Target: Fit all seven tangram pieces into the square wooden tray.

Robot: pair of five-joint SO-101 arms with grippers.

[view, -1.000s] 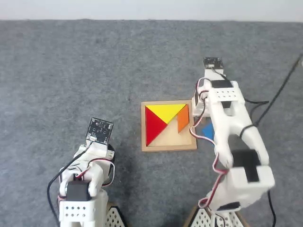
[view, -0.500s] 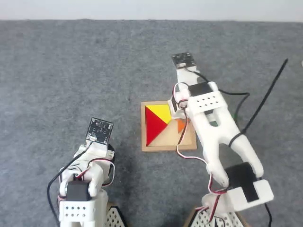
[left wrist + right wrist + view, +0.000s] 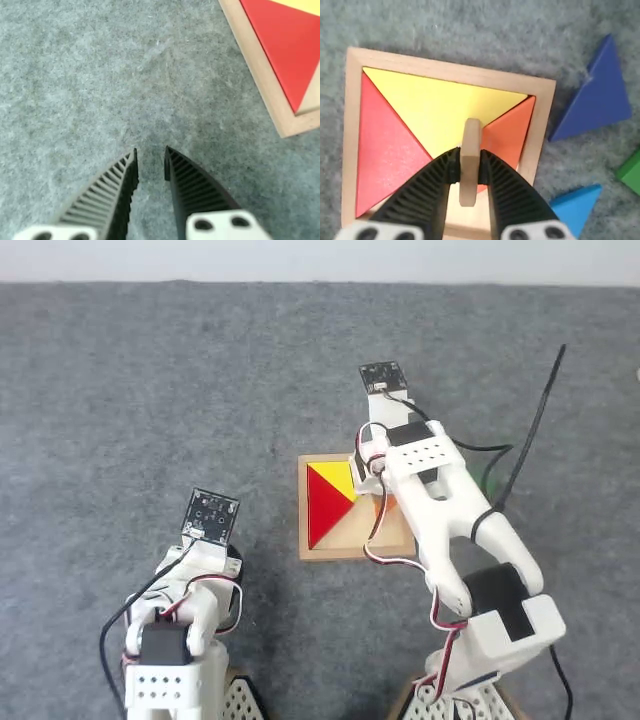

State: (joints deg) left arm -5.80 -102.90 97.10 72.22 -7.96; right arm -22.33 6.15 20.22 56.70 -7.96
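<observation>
wooden piece (image 3: 470, 137), pinched edge-on in your right gripper (image 3: 469, 159), has swung in from beside the tray (image 3: 544, 125) to hang over its middle (red piece (image 3: 385, 145), yellow piece (image 3: 445, 100) and orange piece (image 3: 507, 137) already seated), ready to lower. your left gripper (image 3: 150, 157) hangs over the carpet (image 3: 75, 75), jaws barely parted, empty.

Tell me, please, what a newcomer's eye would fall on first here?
The right gripper pinches a plain wooden piece on edge over the square tray. Inside lie a red triangle, a yellow triangle and an orange piece; a dark blue triangle lies on the grey carpet beside it.
</observation>
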